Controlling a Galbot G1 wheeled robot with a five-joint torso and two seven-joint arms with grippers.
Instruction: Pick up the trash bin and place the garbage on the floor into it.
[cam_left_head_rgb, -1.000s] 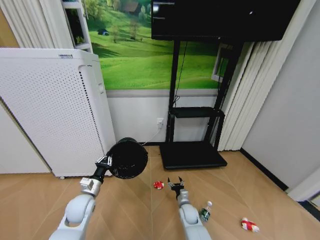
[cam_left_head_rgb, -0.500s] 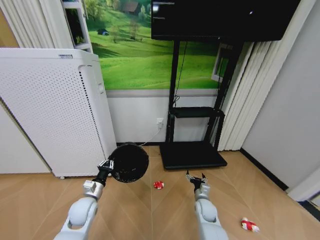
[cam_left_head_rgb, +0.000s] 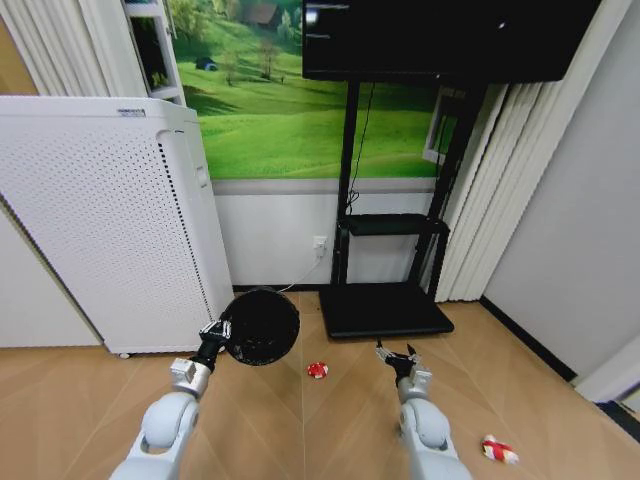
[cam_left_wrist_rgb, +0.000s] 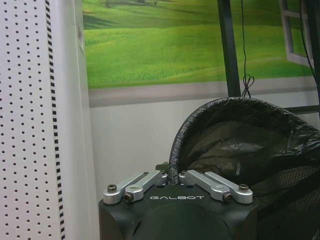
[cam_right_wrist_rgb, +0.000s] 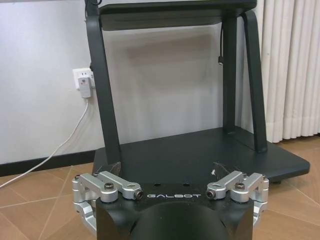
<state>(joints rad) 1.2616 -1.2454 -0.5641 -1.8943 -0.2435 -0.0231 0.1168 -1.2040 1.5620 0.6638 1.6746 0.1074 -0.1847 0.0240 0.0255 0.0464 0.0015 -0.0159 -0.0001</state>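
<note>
The trash bin, small, black and round, hangs tipped above the floor with its mouth facing me. My left gripper is shut on its rim. In the left wrist view the left gripper pinches the rim, and the bin's bag-lined inside shows beyond. Garbage lies on the wood floor: a red scrap between my arms and a red-and-white wrapper at the right. My right gripper stands open to the right of the red scrap, holding nothing. The right wrist view shows the right gripper spread wide.
A tall white perforated cabinet stands at the left against the wall. A black TV stand with a flat base is straight ahead. A wall socket with a white cable sits beside it. Curtains hang at the right.
My right arm has swung to the right, away from the red scrap and toward the TV stand base. The left gripper and the bin have drifted slightly right and down.
</note>
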